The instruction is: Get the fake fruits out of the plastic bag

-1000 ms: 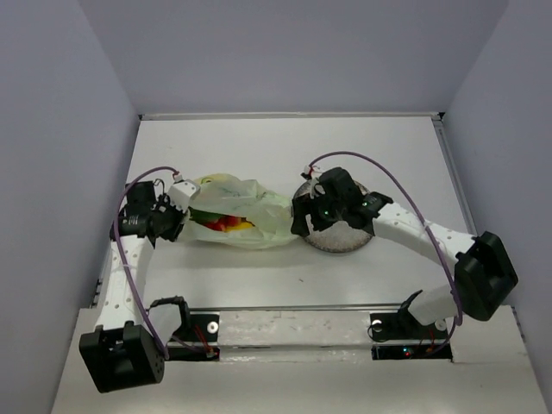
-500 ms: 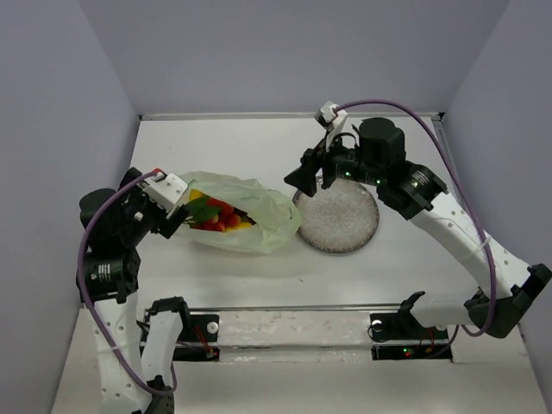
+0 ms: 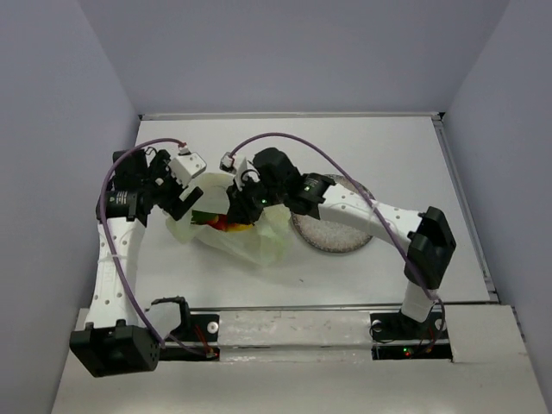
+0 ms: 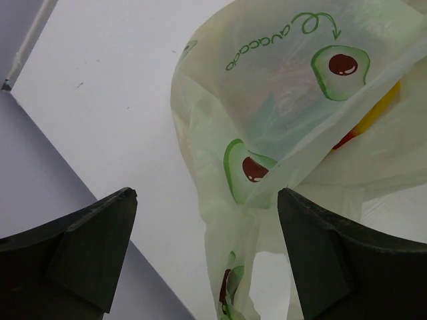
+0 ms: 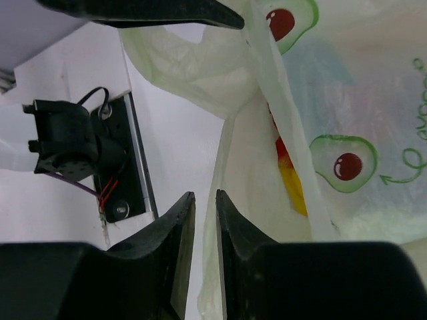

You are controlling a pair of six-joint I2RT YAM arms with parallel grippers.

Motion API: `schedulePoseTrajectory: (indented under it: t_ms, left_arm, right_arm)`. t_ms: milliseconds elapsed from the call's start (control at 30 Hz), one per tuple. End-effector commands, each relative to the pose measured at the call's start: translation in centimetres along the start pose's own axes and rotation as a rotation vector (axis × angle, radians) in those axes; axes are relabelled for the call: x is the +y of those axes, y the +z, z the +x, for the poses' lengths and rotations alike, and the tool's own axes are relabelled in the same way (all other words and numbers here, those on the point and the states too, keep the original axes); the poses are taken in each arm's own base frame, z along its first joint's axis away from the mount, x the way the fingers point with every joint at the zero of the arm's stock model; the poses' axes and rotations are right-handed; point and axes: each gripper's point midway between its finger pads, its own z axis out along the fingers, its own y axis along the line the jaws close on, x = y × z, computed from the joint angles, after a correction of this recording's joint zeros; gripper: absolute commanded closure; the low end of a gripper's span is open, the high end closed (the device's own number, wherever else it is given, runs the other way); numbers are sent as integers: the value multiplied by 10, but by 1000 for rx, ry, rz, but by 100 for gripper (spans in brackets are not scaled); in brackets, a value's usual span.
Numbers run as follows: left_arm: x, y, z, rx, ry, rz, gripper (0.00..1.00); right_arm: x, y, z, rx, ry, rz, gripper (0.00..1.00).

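The plastic bag (image 3: 250, 235) is lying left of centre in the top view, just left of the speckled plate (image 3: 345, 235), with its lower part resting on the bench (image 3: 285, 147). The right claw (image 5: 203, 195) is being pressed almost together. A fold of the bag's rim appears to be lying beyond the narrow slit, not pinched in it. The left claw (image 4: 207, 193) is being kept spread wide, with the bag's avocado-printed edge hanging between its fingers (image 4: 87, 240) and nothing being gripped.

The fake fruits (image 3: 220, 224) are lying inside the bag. A yellow piece (image 4: 377, 110) and a red fruit (image 4: 343, 140) are being shown through the film at the right of the left wrist view.

The film is being judged thin, limp and slippery, likely to stretch or slide out of a shallow pinch, so the doubled rim or a handle is being favoured as the hold. The fruits are being judged light, hard and smooth, prone to rolling, so a hold across the middle of a round one is being advised.
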Motion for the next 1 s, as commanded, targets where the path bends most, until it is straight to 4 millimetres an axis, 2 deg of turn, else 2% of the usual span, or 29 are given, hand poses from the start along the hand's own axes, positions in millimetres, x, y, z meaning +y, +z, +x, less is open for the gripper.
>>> schedulePoseTrajectory:
  t_ms: [0,67,100,133,167,200,233,300,333,400,433,500,533,567,633,700,733,767,800,833,867,900,967]
  left_arm:
    - [-8,-3,-9,-37,74,4,1]
    - [-5,4,-9,-43,58,-25,2]
    - [-3,6,-5,-20,37,-46,4]
    - [-9,11,-1,-11,4,-44,11]
    - [-5,12,0,-8,-14,-70,18]
    - [-2,11,4,12,-55,-102,27]
    - [-9,14,2,14,-55,-89,48]
    - [-9,13,4,28,-74,-109,69]
    - [-11,12,4,24,-93,-114,85]
    - [-13,10,-2,0,-102,-112,98]
    - [-14,9,-4,-10,-126,-119,100]
    - [-10,6,-10,-35,-135,-145,100]
    - [-9,5,-12,-41,-143,-155,100]
    - [-7,4,-13,-48,-162,-172,100]
    - [-1,1,-11,-43,-182,-216,100]
    - [-5,1,-7,-28,-170,-199,100]
    - [-12,1,-13,-49,-132,-149,99]
    - [-32,2,-13,-61,-112,-48,88]
    - [-39,1,-15,-71,-70,-2,72]
    - [-49,1,-12,-64,-67,45,32]
    - [-55,3,-12,-68,-63,75,16]
    - [-61,5,-12,-74,-64,101,4]
    - [-67,14,-4,-55,-91,124,1]
  right_arm:
    - [17,23,-10,-31,-26,-25,76]
    - [4,37,-3,-19,29,41,77]
    - [-9,47,5,-4,46,87,77]
    - [-29,50,5,-17,49,186,78]
    - [-37,52,3,-27,56,228,80]
    - [-47,59,10,-13,57,259,81]
    - [-53,62,10,-14,52,284,83]
    - [-57,67,5,-25,62,295,83]
    - [-66,74,13,-14,80,327,83]
    - [-73,81,10,-27,106,355,83]
    - [-83,89,20,-12,113,388,83]
    - [-90,95,21,-17,128,411,83]
    - [-92,96,16,-28,135,420,83]
    - [-104,91,14,-54,160,501,83]
    - [-115,83,12,-79,180,582,83]
    - [-132,70,6,-116,175,698,83]
    - [-141,63,2,-136,168,760,81]
    - [-149,61,4,-134,164,783,81]
    - [-156,59,2,-139,170,795,81]
    - [-157,60,1,-146,179,800,81]
    - [-165,56,0,-153,193,814,81]
    - [-171,55,0,-157,203,824,81]
    - [-169,55,-3,-166,207,814,81]
